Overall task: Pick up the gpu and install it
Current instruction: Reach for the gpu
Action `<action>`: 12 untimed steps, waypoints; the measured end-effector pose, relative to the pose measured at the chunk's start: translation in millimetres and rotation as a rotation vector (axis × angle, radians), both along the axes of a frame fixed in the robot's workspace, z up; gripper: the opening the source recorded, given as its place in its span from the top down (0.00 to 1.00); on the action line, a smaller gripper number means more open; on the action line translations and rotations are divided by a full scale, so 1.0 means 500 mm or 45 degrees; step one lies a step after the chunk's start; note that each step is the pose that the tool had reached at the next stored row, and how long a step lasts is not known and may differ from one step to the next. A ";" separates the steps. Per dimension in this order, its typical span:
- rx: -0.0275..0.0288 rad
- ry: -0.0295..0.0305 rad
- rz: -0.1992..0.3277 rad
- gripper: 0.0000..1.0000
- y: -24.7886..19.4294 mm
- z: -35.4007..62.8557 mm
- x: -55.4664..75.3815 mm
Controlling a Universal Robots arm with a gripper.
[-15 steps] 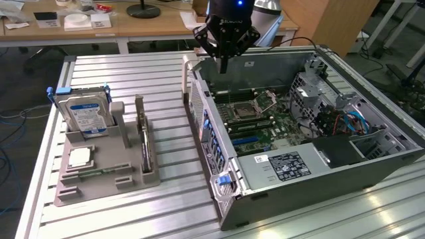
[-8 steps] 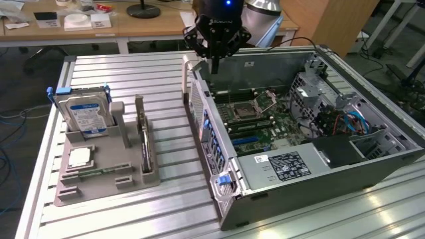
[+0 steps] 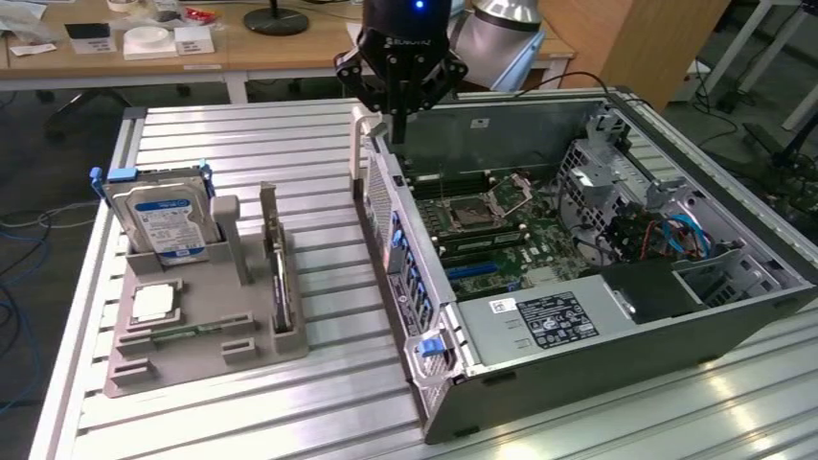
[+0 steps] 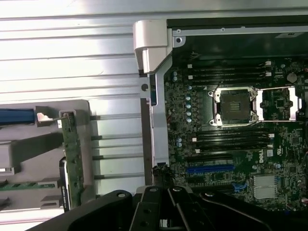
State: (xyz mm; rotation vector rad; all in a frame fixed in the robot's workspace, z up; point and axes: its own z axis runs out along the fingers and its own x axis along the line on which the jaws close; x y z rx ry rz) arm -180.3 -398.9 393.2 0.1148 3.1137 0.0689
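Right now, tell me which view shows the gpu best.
The exterior view: the gpu stands on edge in the grey holder, seen along its whole length. The wrist view catches it from above as a narrow greenish strip, one end hidden behind the gripper.

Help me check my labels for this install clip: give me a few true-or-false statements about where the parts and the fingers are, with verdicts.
1. The gpu stands on edge in the gray holder. True.
2. The fingers grip the gpu. False: they are shut on nothing and hang over the rear edge of the computer case, apart from the card.
3. The hard drive is mounted inside the case. False: it stands upright in the holder, on the side of the gpu away from the case.
4. The case lies with its side open, so the motherboard is exposed. True.
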 end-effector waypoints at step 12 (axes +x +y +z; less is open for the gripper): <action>0.0000 0.0000 0.026 0.89 -0.0104 0.000 -0.050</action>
